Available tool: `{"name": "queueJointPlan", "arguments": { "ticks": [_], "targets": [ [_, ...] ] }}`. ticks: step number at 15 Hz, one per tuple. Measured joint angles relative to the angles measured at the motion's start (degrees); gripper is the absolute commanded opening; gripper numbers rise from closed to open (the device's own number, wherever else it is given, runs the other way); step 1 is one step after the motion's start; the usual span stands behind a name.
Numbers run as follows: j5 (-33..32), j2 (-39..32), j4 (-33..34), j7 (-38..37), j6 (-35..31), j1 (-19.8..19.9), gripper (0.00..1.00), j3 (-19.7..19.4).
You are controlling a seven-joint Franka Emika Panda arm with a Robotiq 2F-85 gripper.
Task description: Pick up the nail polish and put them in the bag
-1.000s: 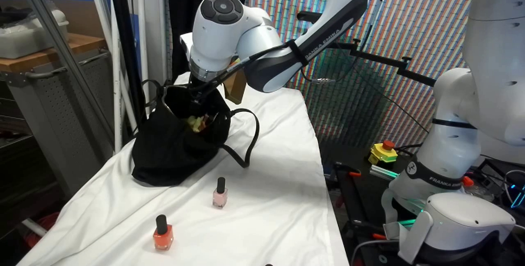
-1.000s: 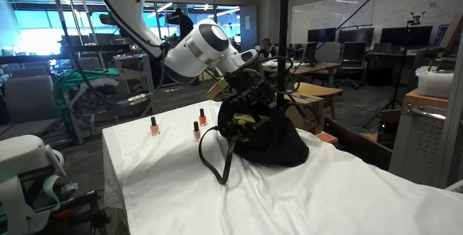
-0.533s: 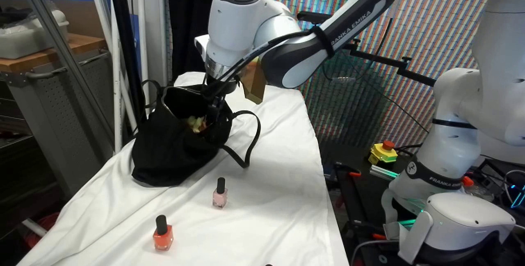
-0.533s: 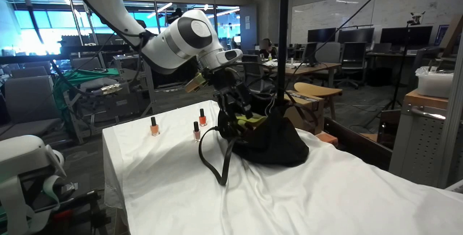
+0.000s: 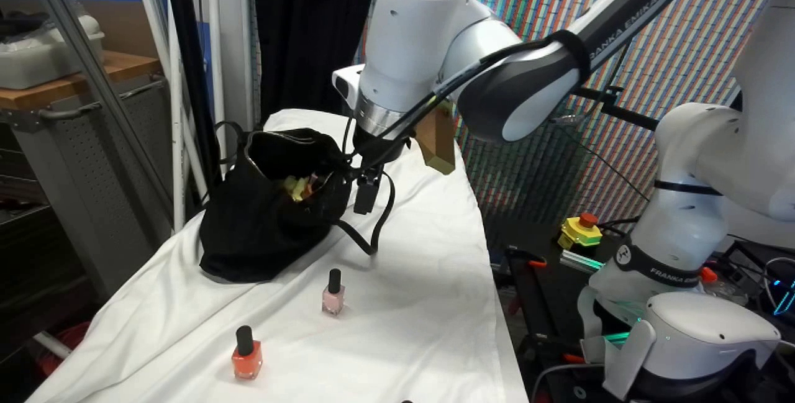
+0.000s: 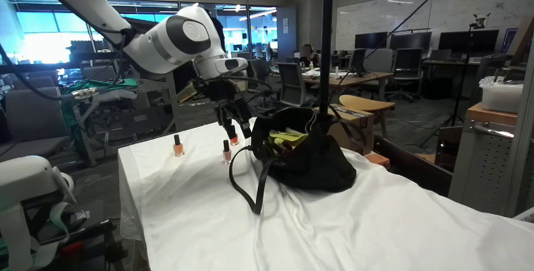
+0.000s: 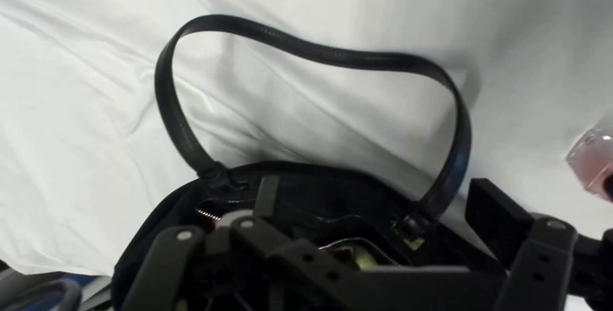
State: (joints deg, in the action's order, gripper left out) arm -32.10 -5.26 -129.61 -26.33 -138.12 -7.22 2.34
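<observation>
Well to the left of the black two-fingered tool (image 6: 239, 135), in an exterior view, a small peach-orange nail polish bottle (image 6: 178, 149) with a narrow black cap stands upright on the white-draped counter (image 6: 354, 233). Nearer, low and slightly left of the tool, is a pale pink bottle (image 6: 227, 155) of the same shape; then a red-orange bottle (image 6: 235, 140), lined up behind the fingertips (image 6: 246, 131) but, going by both exterior views, well apart from them. The tool itself hangs spread wide, nothing between its fingers. Just right of it slouches the black soft fabric handbag (image 6: 311, 166), yellow-green stuff (image 6: 290, 138) showing inside, a thin black loop handle (image 6: 262, 187) drooping below the tool.

The bottles look like glass to me: light, stiff, slick, apt to topple if knocked. I'd take each from above, by its cap, gently and square. The bag should give and sag at a touch, and that handle could snag a finger.

I count three bottles out, one bag and two handles, the second handle (image 5: 238, 133) away from the tool; how many bottles lie inside, I can't tell.
</observation>
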Motion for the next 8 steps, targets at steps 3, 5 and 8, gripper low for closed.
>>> {"name": "queueJointPlan", "arguments": {
  "ticks": [3, 5, 8],
  "targets": [
    [1.97, 2.27, -3.58, 0.16, -0.38, -1.11, 1.00, 2.25],
    [3.79, 2.76, -4.99, 0.61, -0.66, -1.87, 1.00, 3.68],
    [8.69, 2.74, -6.05, 2.24, -0.65, -3.09, 1.00, 5.79]
  ]
}}
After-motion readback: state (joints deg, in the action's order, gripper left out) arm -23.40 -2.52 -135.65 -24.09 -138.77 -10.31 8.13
